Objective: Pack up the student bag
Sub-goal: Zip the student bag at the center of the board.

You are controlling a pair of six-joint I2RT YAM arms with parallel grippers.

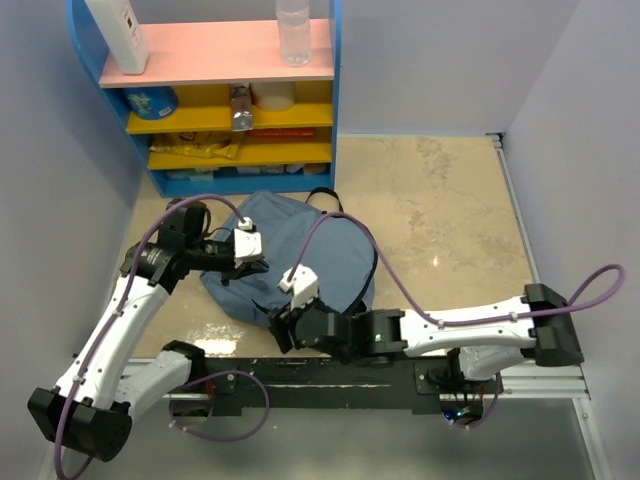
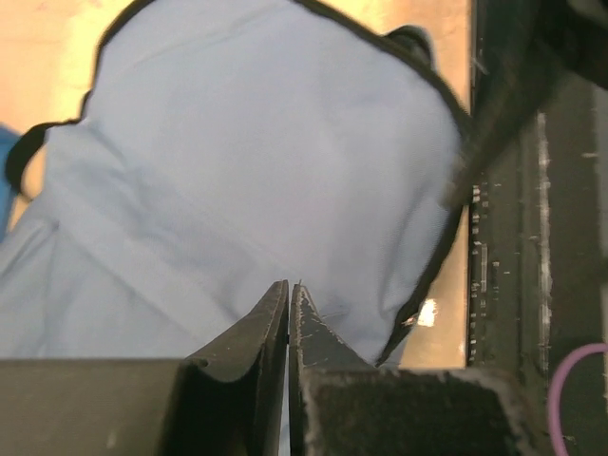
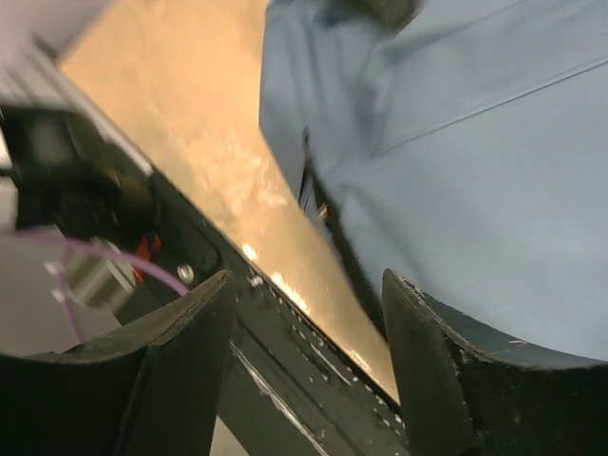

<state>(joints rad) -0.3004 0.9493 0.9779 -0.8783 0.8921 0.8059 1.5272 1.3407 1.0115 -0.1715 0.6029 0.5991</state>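
No writing could be read anywhere: the labels on the shelf goods were too small and blurred in the top view.

The student bag [image 1: 300, 240] lay on the beige, mottled, stone-look counter [image 1: 450, 200], just in front of the blue shelf unit [image 1: 335, 100] and between the two arms. It was a soft, rounded mass of matte slate-blue cloth with creases, stitched seams and black piping along its edge. A black strap loop [image 1: 322, 195] stuck out at its far side.

The left gripper [image 1: 255, 264] sat over the bag's left part. In the left wrist view its two black, wedge-shaped jaws were pressed together with only a sliver between them. Whether any cloth was pinched there could not be told.

The right gripper [image 3: 306, 280] hung at the bag's near edge above the black metal rail [image 1: 330, 375]. Its thick, dull black fingers [image 3: 180, 370] were spread wide with nothing between them.

The shelf unit had a pink top board and yellow lower boards. On top stood a white bottle [image 1: 120, 35] and a clear plastic bottle [image 1: 293, 30]. Below were a blue round tub [image 1: 155, 102] and crinkled yellow packets [image 1: 195, 150].
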